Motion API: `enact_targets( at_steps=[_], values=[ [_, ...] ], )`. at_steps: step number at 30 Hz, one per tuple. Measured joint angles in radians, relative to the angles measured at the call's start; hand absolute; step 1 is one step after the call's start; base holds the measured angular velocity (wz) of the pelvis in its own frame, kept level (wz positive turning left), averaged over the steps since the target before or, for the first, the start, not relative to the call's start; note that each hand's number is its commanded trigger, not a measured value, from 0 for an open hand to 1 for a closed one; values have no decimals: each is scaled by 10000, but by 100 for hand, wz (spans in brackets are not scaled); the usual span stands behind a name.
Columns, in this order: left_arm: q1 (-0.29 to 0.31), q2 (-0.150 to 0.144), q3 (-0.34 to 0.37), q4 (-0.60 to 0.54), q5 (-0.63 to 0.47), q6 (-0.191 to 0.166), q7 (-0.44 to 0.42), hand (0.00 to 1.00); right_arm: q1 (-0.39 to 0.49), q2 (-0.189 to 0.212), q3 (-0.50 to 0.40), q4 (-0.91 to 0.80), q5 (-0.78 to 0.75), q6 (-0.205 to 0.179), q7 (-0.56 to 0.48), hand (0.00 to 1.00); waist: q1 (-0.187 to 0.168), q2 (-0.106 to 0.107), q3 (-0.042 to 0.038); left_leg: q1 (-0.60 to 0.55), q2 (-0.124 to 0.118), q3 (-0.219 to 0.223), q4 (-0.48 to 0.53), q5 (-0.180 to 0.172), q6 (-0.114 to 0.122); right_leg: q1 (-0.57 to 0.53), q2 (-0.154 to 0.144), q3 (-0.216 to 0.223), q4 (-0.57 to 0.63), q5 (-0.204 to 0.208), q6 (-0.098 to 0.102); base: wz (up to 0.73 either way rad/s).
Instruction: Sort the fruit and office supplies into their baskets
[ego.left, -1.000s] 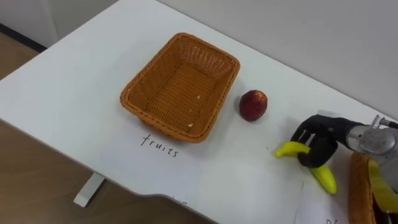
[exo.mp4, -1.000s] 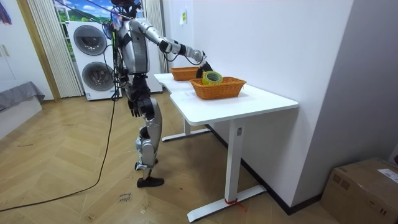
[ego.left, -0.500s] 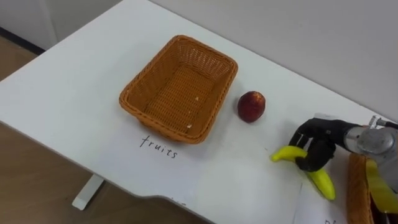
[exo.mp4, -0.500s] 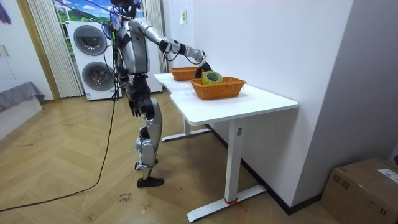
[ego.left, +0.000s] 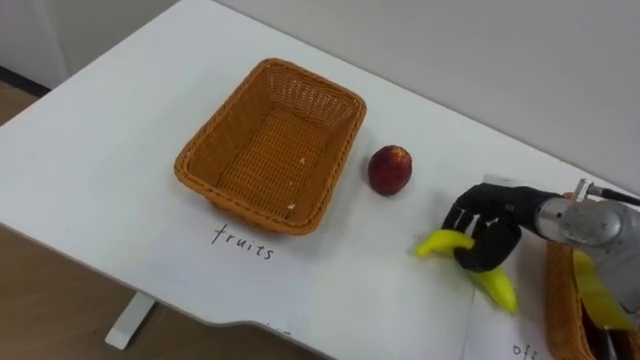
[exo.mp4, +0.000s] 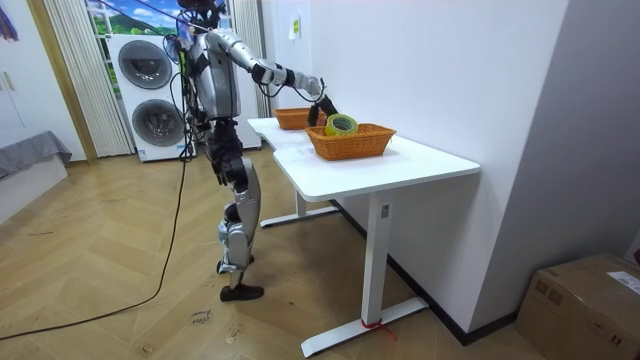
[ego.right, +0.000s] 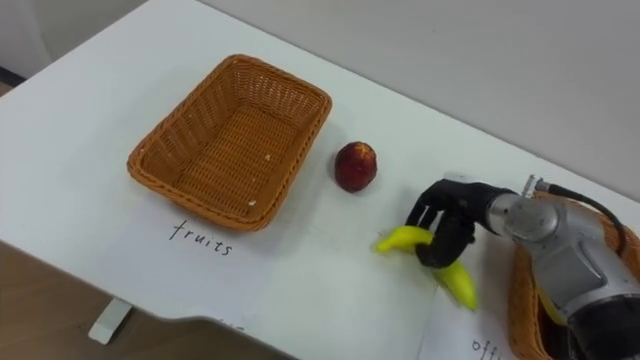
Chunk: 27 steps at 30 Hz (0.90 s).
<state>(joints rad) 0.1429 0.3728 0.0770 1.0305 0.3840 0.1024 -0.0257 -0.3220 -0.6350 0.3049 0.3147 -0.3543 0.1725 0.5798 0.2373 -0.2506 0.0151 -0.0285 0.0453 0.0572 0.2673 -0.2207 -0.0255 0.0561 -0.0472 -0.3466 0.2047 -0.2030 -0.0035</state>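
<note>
Although the wicker fruit basket (ego.left: 268, 146) stands empty, the second basket (exo.mp4: 352, 140) holds a yellow-green roll (exo.mp4: 341, 124). Between them on the white table (ego.left: 110, 150), the right hand (ego.left: 487, 232) has its fingers curled round the banana (ego.left: 440, 243). A red apple (ego.left: 390, 170) lies just beside the fruit basket. The left hand (exo.mp4: 214, 172) hangs at the hip. The table's far edge meets the wall; open wood floor (exo.mp4: 120, 260) lies behind the robot.
</note>
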Motion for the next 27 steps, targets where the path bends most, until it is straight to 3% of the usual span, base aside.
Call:
enact_targets(
  at_steps=[10, 15, 27],
  values=[
    [482, -98, 385, 3, 21, 3, 458, 0, 276, 1, -1207, -1096, 79, -140, -522, 100, -281, 110, -18, 402, -23, -88, -99, 0, 1, 455, -5, -99, -30, 1, 7, 2],
    [820, -154, 386, -170, 39, 6, 640, 0, 278, 2, -1317, -1845, -92, -210, -847, 100, -497, 314, -125, 499, -30, -88, -125, 1, 0, 509, -14, -93, -15, 1, 7, 0],
    [1146, -434, 386, -473, 137, 15, 857, 0, 292, 11, -1316, -3012, -87, -249, -1489, 100, -360, 440, -67, 675, -31, -81, -117, -2, 1, 709, -17, -41, 7, 1, 7, -1]
  ],
)
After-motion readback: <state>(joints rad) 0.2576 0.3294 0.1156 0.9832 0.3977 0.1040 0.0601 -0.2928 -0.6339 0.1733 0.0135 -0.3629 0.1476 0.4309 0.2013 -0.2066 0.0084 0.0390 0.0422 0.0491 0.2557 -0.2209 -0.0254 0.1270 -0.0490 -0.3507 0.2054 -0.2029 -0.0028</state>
